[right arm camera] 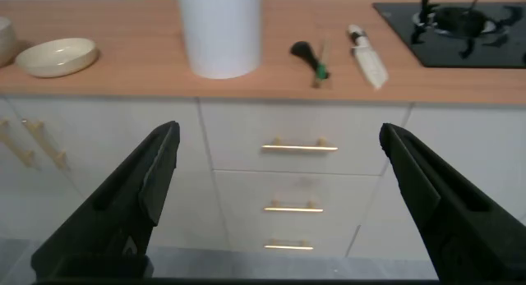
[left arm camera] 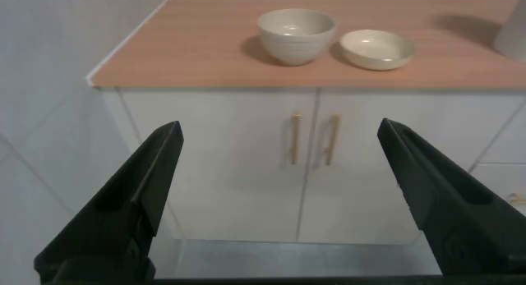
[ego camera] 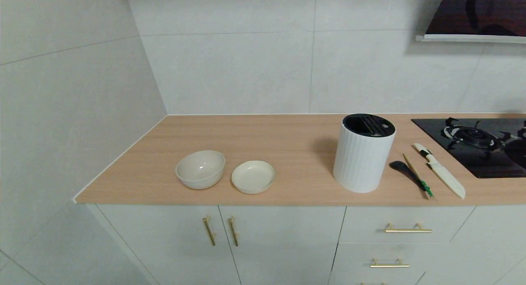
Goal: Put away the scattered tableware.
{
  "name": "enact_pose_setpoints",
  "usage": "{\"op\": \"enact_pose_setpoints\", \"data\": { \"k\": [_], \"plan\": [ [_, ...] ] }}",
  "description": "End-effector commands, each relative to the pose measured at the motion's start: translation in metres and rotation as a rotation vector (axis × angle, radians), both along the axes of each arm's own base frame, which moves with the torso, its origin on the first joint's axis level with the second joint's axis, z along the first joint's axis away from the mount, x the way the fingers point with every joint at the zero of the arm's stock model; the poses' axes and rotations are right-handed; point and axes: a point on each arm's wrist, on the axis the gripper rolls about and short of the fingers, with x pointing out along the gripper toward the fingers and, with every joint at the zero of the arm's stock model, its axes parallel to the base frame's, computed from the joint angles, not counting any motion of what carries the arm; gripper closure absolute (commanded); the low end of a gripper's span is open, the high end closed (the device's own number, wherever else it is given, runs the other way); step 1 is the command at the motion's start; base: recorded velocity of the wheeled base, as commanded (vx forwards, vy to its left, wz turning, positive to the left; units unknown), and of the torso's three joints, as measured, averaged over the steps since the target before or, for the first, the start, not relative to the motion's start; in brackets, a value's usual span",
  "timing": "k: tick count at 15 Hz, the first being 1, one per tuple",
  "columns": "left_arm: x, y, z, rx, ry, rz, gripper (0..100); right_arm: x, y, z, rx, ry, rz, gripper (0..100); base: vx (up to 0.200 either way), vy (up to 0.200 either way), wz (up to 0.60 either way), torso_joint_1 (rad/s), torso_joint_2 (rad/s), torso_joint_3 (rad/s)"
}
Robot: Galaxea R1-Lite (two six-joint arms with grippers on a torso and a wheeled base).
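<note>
Left end effector (left arm camera: 279,139): fingers spread wide, holding nothing, before the cabinet doors (left arm camera: 312,166) and above tabletop (left arm camera: 189,47) level.
Left wrist view, bowl (left arm camera: 296,34): upright near the tabletop's front edge, ahead of and below this end effector; the shallow dish (left arm camera: 377,49) sits just beside it, not touching.
Right end effector (right arm camera: 279,139): fingers likewise parted and empty, facing the drawers (right arm camera: 300,174).
Right wrist view, utensils: black spoon (right arm camera: 302,50), chopsticks (right arm camera: 321,53) and white knife (right arm camera: 366,59) lie ahead and below, beside the white holder (right arm camera: 220,30).
Head view, long axes: spoon, chopsticks and knife lie roughly parallel between the holder and the hob (ego camera: 472,147), each running from the back toward the front edge and slanting toward the hob side.
Wrist views, nearer arm: the right arm appears closer to utensils and holder, the left to bowl and dish.
Coming move: either end effector can probably move forward over the tabletop edge first. A grip on the knife would close across its long axis.
</note>
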Motion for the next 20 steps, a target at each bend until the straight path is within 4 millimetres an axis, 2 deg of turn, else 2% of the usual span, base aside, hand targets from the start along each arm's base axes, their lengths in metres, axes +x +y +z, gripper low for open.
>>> {"op": "enact_pose_setpoints", "data": {
  "k": [1, 15, 20],
  "plan": [
    [0.0000, 0.0000, 0.0000, 0.000, 0.000, 0.001, 0, 0.0001, 0.0000, 0.0001, 0.000, 0.001, 0.001, 0, 0.000, 0.200, 0.00, 0.002, 0.01, 0.002],
    [0.0000, 0.0000, 0.0000, 0.000, 0.000, 0.000, 0, 0.0001, 0.0000, 0.0001, 0.001, 0.001, 0.001, 0, 0.000, 0.200, 0.00, 0.004, 0.00, 0.001],
    [0.0000, 0.0000, 0.0000, 0.000, 0.000, 0.001, 0, 0.0001, 0.0000, 0.0001, 0.001, 0.001, 0.001, 0, 0.000, 0.000, 0.00, 0.000, 0.00, 0.000]
  ]
}}
